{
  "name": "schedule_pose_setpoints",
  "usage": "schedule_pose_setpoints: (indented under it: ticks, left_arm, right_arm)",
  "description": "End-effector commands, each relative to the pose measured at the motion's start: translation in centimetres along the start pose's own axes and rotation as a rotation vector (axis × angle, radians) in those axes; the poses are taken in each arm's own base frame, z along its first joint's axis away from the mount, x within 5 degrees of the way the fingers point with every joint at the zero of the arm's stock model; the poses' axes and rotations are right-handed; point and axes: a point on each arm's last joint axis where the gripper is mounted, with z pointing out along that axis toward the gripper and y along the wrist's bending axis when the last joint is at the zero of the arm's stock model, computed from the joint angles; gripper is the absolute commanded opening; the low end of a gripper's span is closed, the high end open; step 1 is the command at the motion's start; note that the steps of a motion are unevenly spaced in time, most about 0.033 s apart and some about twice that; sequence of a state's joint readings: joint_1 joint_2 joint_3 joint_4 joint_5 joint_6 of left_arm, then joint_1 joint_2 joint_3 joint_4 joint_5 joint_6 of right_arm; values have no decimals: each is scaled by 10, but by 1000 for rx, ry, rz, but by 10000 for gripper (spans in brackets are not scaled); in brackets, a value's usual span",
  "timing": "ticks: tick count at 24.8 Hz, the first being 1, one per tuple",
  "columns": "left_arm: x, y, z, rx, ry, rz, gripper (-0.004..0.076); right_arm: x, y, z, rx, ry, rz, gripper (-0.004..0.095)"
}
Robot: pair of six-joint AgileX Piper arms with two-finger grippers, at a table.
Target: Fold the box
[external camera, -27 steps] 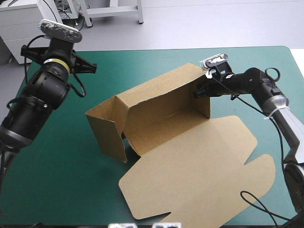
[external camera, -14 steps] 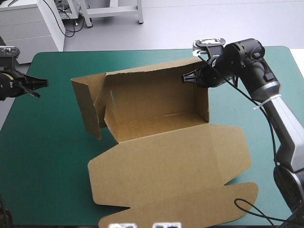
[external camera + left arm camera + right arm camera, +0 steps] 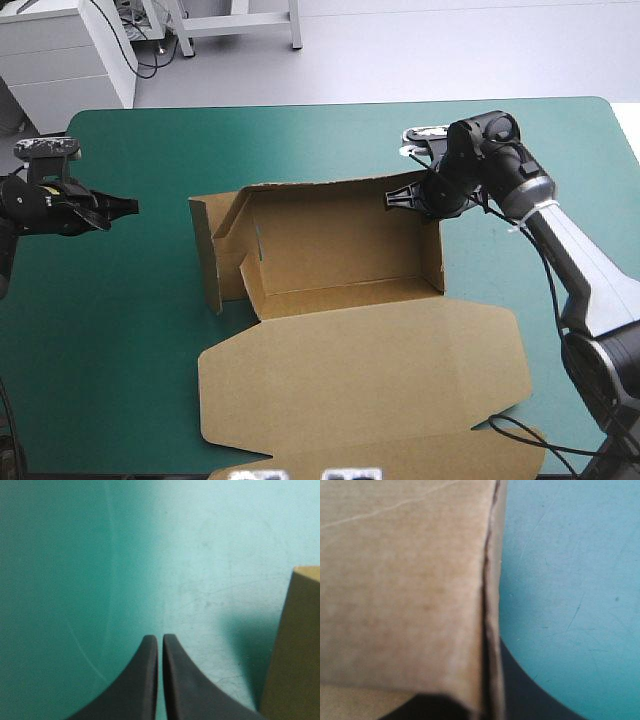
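Currently clamps the box [image 3: 340,250] with the right tool [image 3: 392,197] at its upper right corner, board edge pinched between the black fingers. Holds the left tool [image 3: 130,207] closed on nothing, fingers pressed together, well apart from the box, over bare teal-green counter [image 3: 150,330] near its left edge. Has the box tipped up on its near side about mid-counter: floor raised, opening facing the near edge, left-end flaps raised at loose angles, lid lying flat toward the near edge
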State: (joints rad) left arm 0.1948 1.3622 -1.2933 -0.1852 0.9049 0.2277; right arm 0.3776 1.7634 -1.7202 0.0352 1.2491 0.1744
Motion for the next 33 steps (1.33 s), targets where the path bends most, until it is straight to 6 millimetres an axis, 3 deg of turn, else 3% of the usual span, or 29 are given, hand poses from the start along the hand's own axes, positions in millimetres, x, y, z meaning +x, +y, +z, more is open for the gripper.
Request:
schedule_pose_setpoints:
  ticks: [1,7,11,13,17,23,28,33]
  left_arm:
    - [-11,-9,-19,68,-121,19,12]
    - [-10,-8,-18,56,-109,50,12]
    - [-9,-9,-18,69,-96,42,12]
    - [-7,-10,-18,76,-75,43,12]
    - [-4,-10,-18,83,-41,47,12]
    - [-3,-11,-18,87,-28,45,10]
    - [-2,-11,-18,93,-22,41,10]
    - [-2,-11,-18,93,-19,42,8]
  right_arm:
    - [-7,0,3,-7,-17,-47,1]
    - [-17,-4,28,41,-27,-108,17]
    - [-26,-9,9,112,-81,-120,331]
    - [-32,-8,-7,125,-109,-121,420]
    - [-40,-4,-40,104,-212,-171,420]
    - [-35,-5,-64,99,-269,-123,417]
    - [-36,-5,-60,102,-262,-122,417]
    - [-42,-5,-37,109,-214,-107,417]
